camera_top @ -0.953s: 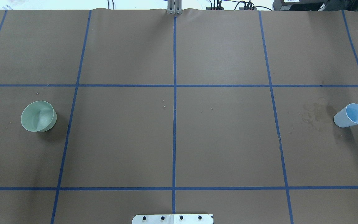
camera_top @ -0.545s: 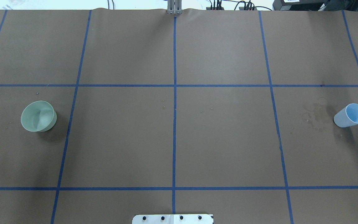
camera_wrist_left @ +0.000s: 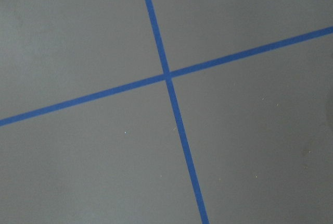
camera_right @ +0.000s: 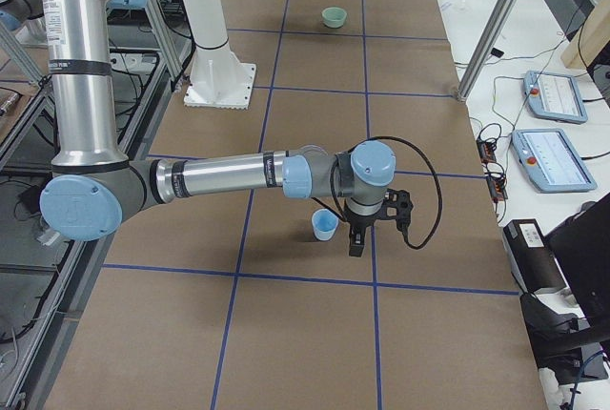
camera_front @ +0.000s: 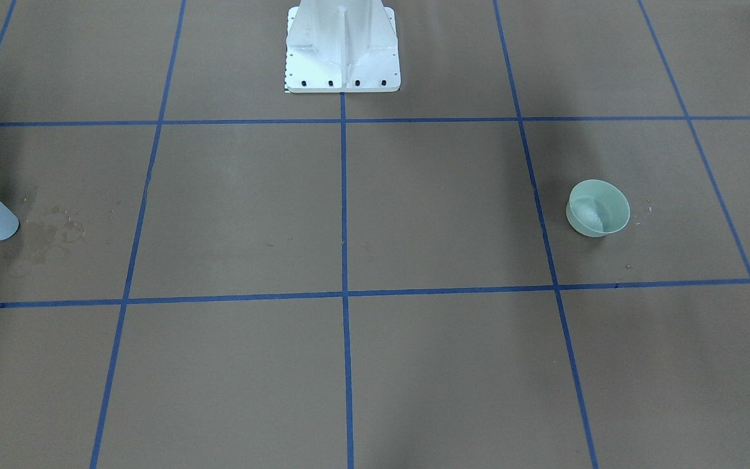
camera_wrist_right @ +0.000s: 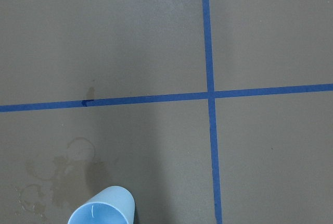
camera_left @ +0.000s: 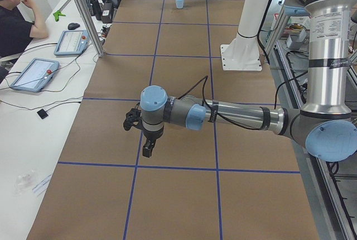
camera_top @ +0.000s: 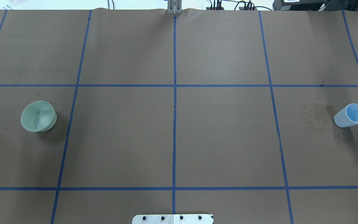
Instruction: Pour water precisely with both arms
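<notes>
1. Brown paper table cover (camera_top: 222, 140), gridded in blue tape (camera_top: 174, 93). It carries two vessels, well apart at opposite ends.
2. Blue cup (camera_top: 350, 115): upright at the robot's right end. Ring-shaped stains (camera_top: 315, 114) mark the paper just beside it.
3. Green bowl (camera_top: 38, 116): upright at the robot's left end. A pale sheen inside may be the water (camera_front: 591, 210), though this cannot be confirmed.
4. Right arm (camera_right: 229, 176): stretched high over the table. The right gripper (camera_right: 355, 243) hangs well above and to one side of the blue cup with no contact visible. Its claw is apart.
5. Left arm (camera_left: 240, 117): likewise extended. The left gripper (camera_left: 146, 149) hangs over bare paper near a tape crossing. Its claw is open.
6. Change over the last second: none in the overhead view, where cup, bowl and stains lie exactly as before. Judgement: neither vessel appears to be held and the pour has not begun, so grasping the bowl seems the next step.
</notes>
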Available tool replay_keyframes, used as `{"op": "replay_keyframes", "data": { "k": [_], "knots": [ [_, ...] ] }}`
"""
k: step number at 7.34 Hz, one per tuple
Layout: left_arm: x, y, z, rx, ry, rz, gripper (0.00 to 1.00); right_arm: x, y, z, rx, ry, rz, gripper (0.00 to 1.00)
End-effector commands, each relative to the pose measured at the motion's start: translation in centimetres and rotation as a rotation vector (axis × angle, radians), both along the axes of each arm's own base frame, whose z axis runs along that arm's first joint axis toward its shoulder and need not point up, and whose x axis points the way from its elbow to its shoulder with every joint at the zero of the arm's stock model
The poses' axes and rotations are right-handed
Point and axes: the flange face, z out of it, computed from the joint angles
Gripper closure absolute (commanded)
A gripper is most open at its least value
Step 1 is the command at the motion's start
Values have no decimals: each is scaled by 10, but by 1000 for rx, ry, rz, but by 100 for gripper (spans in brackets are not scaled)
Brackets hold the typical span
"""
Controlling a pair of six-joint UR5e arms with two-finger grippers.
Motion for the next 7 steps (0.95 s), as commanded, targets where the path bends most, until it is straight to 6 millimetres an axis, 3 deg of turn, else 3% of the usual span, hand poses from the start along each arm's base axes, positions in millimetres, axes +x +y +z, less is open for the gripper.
{"op": "replay_keyframes", "data": {
  "k": [1,2,3,5,7],
  "knots": [
    [33,-3,-24,66,100,46,0,0,-1,0,2,5,0,0],
    [66,-2,-32,-28,139,-13,0,0,-2,-1,2,4,1,0],
    [113,2,-44,-100,194,-56,0,0,-1,0,-1,-3,0,0],
    [182,19,-55,-250,258,-94,0,-2,-1,0,-3,-3,-3,0],
    [212,28,-45,-304,242,-66,0,-2,0,0,-4,-7,-2,0]
  ]
}}
